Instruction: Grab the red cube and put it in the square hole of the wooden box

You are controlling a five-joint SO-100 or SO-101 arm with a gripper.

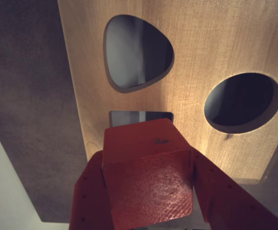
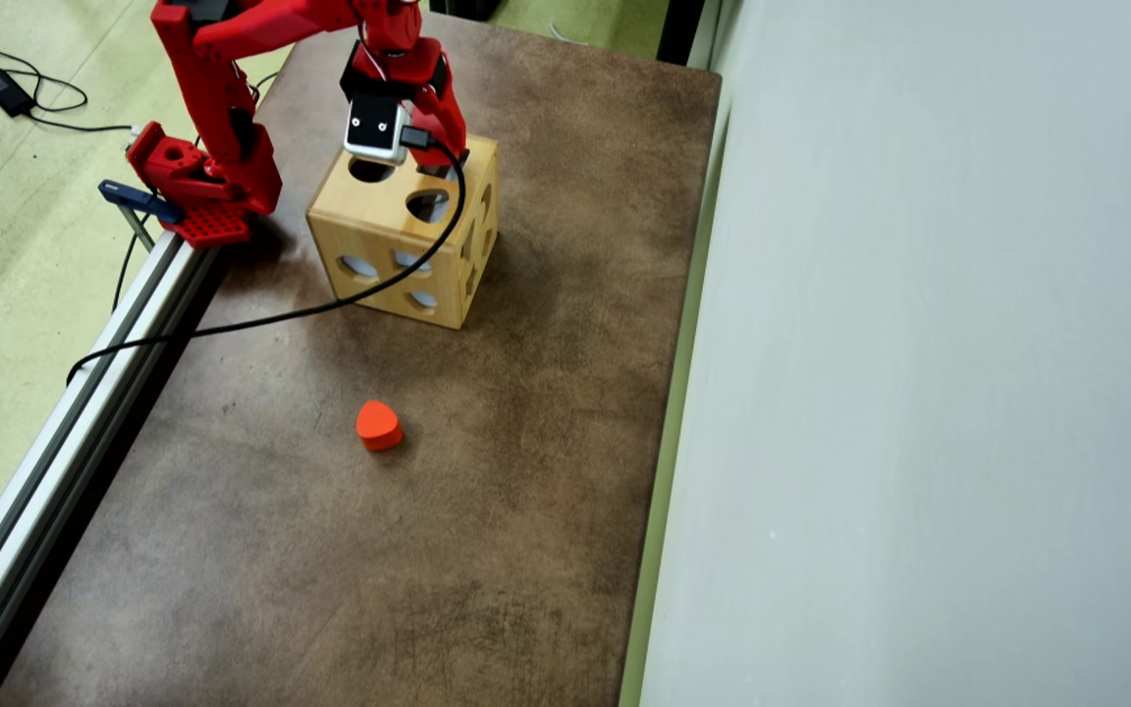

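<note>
In the wrist view, lower centre of the frame, the cube (image 1: 146, 179) is seen clamped in the claw (image 1: 148, 191), one red finger (image 1: 88, 196) pressed to its left face and the other to its right. Just above the cube's top edge, at mid-frame, a dark strip of the square hole (image 1: 141, 116) is shown; the rest of that hole is hidden behind the cube. So the hole lies straight ahead of the claw and slightly beyond the cube, and the cube's edges are judged to run nearly parallel to the hole's sides, with a slight twist that cannot be ruled out. Whether the cube's far edge already touches the box (image 1: 201, 43) cannot be told. The teardrop hole (image 1: 136, 50) is seen upper centre, the round hole (image 1: 241, 100) at right.

In the overhead view, upper left of the frame, the arm (image 2: 222, 69) is seen reaching over the box (image 2: 379, 245), the claw lost behind the wrist camera (image 2: 376, 128). The cube and square hole are hidden there. Only this view shows the orange block (image 2: 378, 424), lying well apart at lower centre on the table (image 2: 526, 491).
</note>
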